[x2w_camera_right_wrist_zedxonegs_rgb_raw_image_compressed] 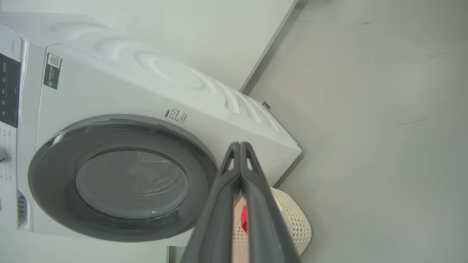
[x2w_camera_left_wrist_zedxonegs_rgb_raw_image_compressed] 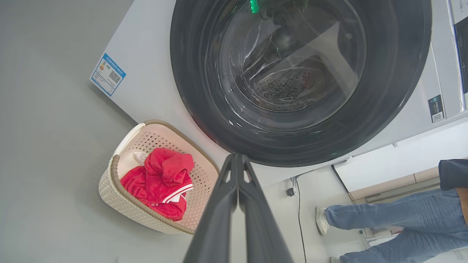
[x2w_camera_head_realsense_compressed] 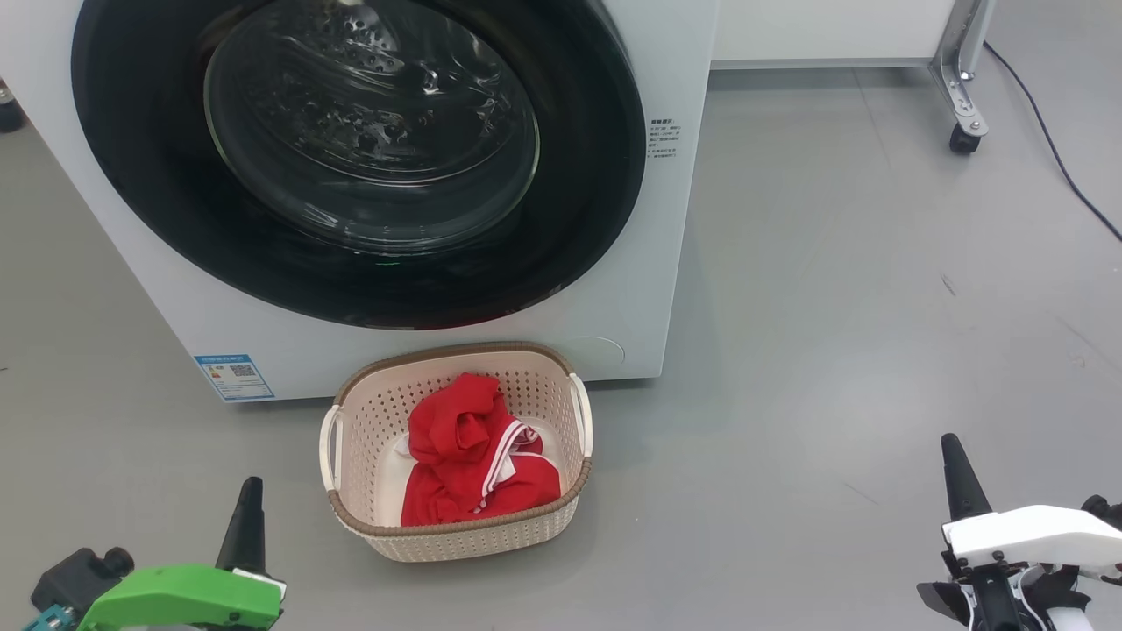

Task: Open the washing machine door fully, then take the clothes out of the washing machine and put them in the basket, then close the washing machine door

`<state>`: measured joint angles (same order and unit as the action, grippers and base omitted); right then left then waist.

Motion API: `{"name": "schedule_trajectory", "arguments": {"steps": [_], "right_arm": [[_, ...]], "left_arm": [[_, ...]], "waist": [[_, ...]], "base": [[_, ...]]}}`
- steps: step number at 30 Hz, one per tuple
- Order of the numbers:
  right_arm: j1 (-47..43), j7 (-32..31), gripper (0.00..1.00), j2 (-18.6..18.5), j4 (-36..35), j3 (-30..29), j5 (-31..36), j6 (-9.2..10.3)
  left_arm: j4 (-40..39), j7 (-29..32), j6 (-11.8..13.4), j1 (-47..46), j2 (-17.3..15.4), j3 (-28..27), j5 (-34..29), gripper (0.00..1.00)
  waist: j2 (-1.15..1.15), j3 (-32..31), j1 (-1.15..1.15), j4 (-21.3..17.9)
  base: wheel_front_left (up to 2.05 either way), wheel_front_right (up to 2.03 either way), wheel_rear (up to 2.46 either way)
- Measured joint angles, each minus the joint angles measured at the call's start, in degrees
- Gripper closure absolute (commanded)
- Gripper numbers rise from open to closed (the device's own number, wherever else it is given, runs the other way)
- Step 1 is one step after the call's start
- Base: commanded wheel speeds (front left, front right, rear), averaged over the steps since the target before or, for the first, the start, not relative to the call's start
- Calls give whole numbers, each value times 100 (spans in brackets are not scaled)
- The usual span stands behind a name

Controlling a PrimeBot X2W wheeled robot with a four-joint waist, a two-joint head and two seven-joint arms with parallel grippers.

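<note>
Both end effectors, left (x2w_camera_head_realsense_compressed: 249, 504) and right (x2w_camera_head_realsense_compressed: 959, 473), hang low over the bare grey floor (x2w_camera_head_realsense_compressed: 833, 333), fingers pressed together and holding nothing. Between and beyond them the basket (x2w_camera_head_realsense_compressed: 456, 542) holds the red clothes (x2w_camera_head_realsense_compressed: 465, 456), just before the washing machine (x2w_camera_head_realsense_compressed: 671, 263), whose door (x2w_camera_head_realsense_compressed: 131, 175) sits shut. Farther right stand a castered frame (x2w_camera_head_realsense_compressed: 962, 96) and a black cable (x2w_camera_head_realsense_compressed: 1052, 149).

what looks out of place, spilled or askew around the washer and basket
Nothing stands out. The washing machine door is shut, the clothes lie wholly inside the basket, and the basket stands upright just in front of the washing machine.
</note>
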<state>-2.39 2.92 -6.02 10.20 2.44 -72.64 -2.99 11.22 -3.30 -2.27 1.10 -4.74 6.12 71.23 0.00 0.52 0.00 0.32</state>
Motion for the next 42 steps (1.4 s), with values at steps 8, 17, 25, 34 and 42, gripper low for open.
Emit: {"name": "schedule_trajectory", "arguments": {"steps": [8,17,25,34,42], "right_arm": [[105,-92,100,16,98,-99,-499,-70],[220,-225,100,21,196,-220,-1033,-149],[326,-321,100,36,300,-332,-1532,-229],[421,-438,100,46,392,-425,-2007,-300],[489,-513,100,47,453,-510,-2316,-344]], "left_arm": [[88,132,-76,-68,-12,-92,563,100],[138,258,-183,-127,-18,-235,1087,100],[196,341,-285,-229,-20,-350,1648,100],[286,480,-361,-254,-23,-454,2120,100],[318,534,-416,-351,-26,-556,2450,100]], "waist": [[0,-6,0,-7],[0,-14,0,-15],[0,-21,0,-22],[0,-27,0,-29],[0,-31,0,-33]], "base": [[0,0,0],[0,0,0],[0,0,0],[0,0,0],[0,0,0]]}}
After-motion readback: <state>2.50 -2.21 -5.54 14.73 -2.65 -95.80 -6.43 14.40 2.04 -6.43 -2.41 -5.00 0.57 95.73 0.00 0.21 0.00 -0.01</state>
